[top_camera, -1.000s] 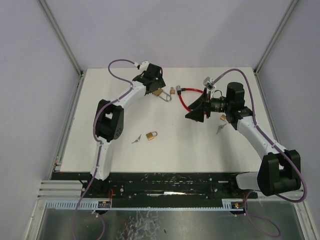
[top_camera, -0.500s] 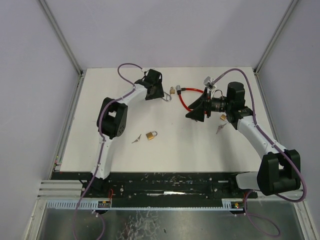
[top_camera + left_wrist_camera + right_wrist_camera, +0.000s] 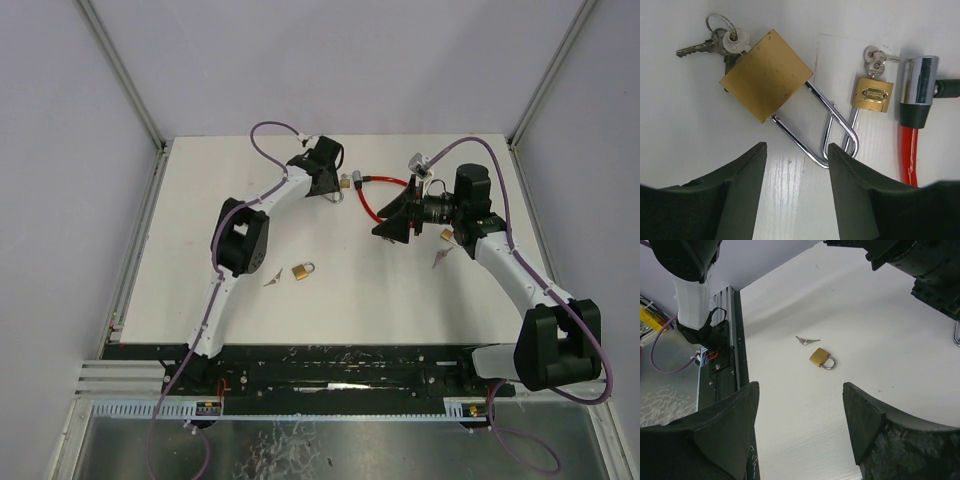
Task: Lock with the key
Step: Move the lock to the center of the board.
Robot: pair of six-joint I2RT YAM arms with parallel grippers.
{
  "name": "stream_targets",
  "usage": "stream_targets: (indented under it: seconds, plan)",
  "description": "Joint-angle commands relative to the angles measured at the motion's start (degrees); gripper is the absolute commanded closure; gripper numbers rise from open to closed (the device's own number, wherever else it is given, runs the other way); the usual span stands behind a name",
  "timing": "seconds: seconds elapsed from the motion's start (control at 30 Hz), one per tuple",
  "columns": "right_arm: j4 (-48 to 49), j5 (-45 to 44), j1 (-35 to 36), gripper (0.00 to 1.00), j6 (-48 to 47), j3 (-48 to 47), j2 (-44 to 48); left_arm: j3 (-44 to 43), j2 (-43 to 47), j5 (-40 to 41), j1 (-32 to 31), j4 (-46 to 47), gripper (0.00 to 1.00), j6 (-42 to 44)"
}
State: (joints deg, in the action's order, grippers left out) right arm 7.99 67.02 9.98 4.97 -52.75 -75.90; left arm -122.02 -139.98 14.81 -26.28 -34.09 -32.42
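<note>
Padlock (image 3: 767,75) lies just past our left fingers (image 3: 740,195), half open, holding nothing; our right fingers (image 3: 725,430) are wide open, empty.

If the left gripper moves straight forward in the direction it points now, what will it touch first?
Most likely the steel shackle of the large square brass padlock, lying just ahead of the open left gripper; height above it is unclear.
</note>
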Motion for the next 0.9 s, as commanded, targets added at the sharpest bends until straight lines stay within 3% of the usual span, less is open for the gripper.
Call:
stream_targets:
  seconds: [0.0, 0.3, 0.53, 0.7, 0.87]
  plan:
    - [0.36, 0.96, -0.43, 0.26, -0.14, -1.36, 0.83, -4.37, -2.86, 3.21, -0.97, -3.47, 0.5, 1.32]
    - [0.76, 1.0, -0.5, 0.26, 0.28, -1.24, 1.1, -6.98, -6.1, 6.73, -1.33, -7.67, 0.54, 2.84]
    - [0.89, 1.0, -0.53, 0.26, 0.41, -1.22, 1.28, -2.55, -3.91, 6.4, -1.34, -7.71, 0.69, 4.63]
    - [1.15, 1.07, -0.6, 0.26, 0.64, -1.12, 1.3, 6.63, 2.5, 5.58, -1.31, -4.74, 0.83, 5.19]
    - [1.92, 1.31, -0.71, 0.26, 1.38, -0.78, 1.2, 20.24, 11.39, 3.77, -1.24, 2.78, 0.89, 6.48]
